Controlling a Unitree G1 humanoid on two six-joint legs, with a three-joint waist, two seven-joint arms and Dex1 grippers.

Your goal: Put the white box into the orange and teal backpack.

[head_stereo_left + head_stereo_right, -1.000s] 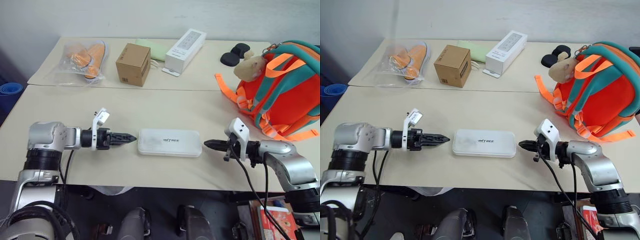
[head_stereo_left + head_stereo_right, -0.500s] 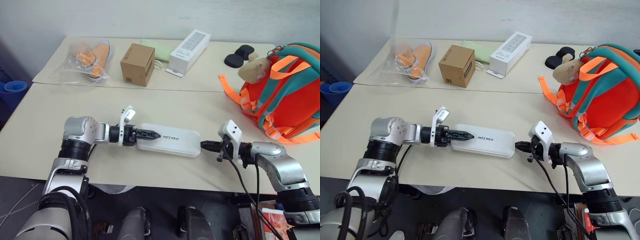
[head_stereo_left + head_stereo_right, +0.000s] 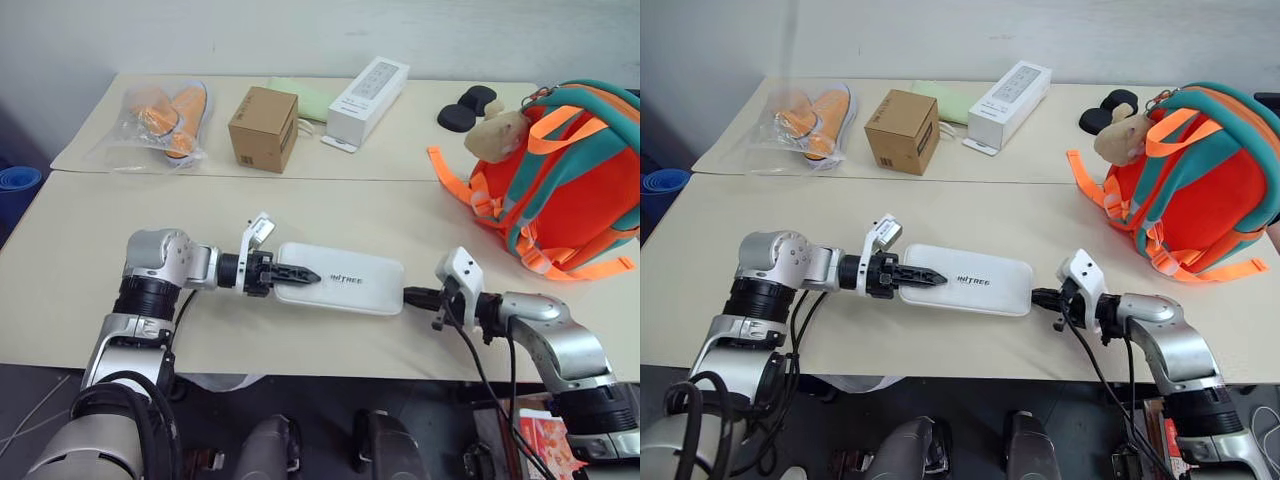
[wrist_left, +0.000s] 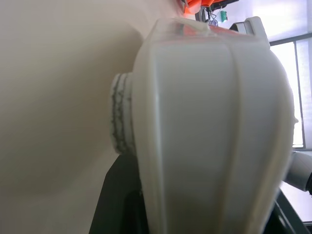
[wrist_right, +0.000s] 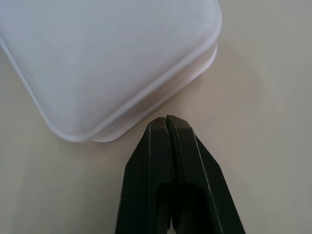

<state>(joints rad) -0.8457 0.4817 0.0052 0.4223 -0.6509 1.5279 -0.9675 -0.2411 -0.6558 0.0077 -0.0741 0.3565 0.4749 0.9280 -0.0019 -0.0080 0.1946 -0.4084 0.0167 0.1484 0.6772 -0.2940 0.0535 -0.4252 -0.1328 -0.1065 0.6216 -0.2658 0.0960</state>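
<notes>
Table [image 3: 90,250]: brown cube [image 3: 264,128], carton [image 3: 367,98] behind white box [image 3: 340,279].

Head stereo pair: looks forward and down from above the table [image 3: 300,215], the white box [image 3: 340,285] near centre, the orange and teal backpack [image 3: 570,190] at 2 o'clock.
Left wrist view: pressed up against the white box's end.
Right wrist view: very near, facing the box's corner.
Shared: the white box.
</notes>
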